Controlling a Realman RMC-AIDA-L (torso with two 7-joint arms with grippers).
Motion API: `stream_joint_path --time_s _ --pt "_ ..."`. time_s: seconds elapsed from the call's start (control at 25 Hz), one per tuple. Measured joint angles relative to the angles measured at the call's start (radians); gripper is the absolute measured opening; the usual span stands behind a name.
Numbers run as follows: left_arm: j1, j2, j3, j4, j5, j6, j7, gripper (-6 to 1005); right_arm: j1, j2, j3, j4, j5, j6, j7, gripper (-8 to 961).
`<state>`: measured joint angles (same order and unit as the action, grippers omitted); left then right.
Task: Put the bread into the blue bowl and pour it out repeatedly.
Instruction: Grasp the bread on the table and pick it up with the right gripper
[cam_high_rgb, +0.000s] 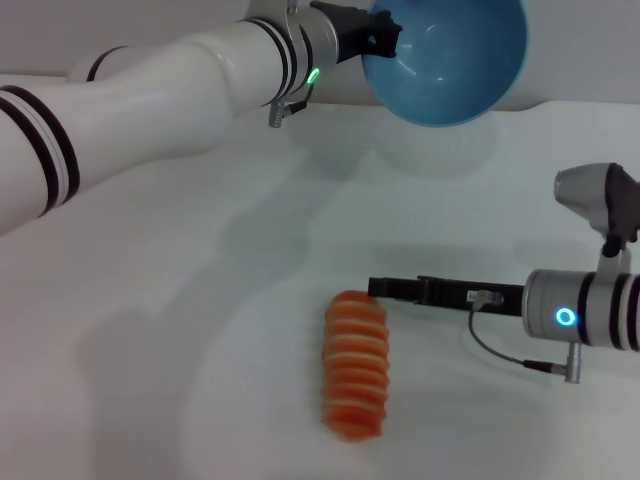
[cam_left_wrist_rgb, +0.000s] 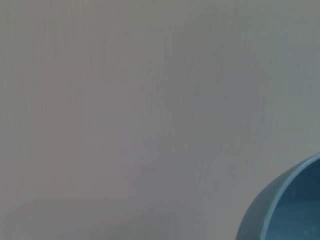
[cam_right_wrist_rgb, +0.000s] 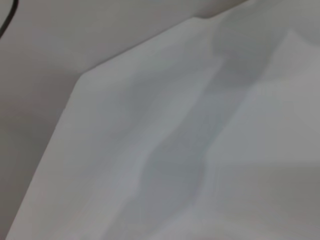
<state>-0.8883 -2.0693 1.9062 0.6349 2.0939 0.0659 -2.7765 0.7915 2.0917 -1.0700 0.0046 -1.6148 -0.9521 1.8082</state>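
The bread (cam_high_rgb: 355, 365) lies on the white table near the front middle, its long axis running front to back. My left gripper (cam_high_rgb: 385, 38) is shut on the rim of the blue bowl (cam_high_rgb: 450, 60) and holds it high above the far side of the table, tipped so that its empty inside faces me. A part of the bowl's rim also shows in the left wrist view (cam_left_wrist_rgb: 290, 210). My right gripper (cam_high_rgb: 380, 289) reaches in from the right, low over the table, with its tip just beside the far end of the bread.
The white table (cam_high_rgb: 150, 300) carries only the bread. Its far edge (cam_high_rgb: 585, 103) runs behind the bowl. The right wrist view shows the bare tabletop, arm shadows and a table edge (cam_right_wrist_rgb: 75, 82).
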Motion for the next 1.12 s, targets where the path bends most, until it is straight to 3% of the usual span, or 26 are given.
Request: stream_joint_path --time_s 1.12 --pt "0.025 0.000 0.019 0.023 -0.008 -0.006 -0.001 -1 0.090 0.000 0.017 0.105 -0.005 0.047 0.023 596"
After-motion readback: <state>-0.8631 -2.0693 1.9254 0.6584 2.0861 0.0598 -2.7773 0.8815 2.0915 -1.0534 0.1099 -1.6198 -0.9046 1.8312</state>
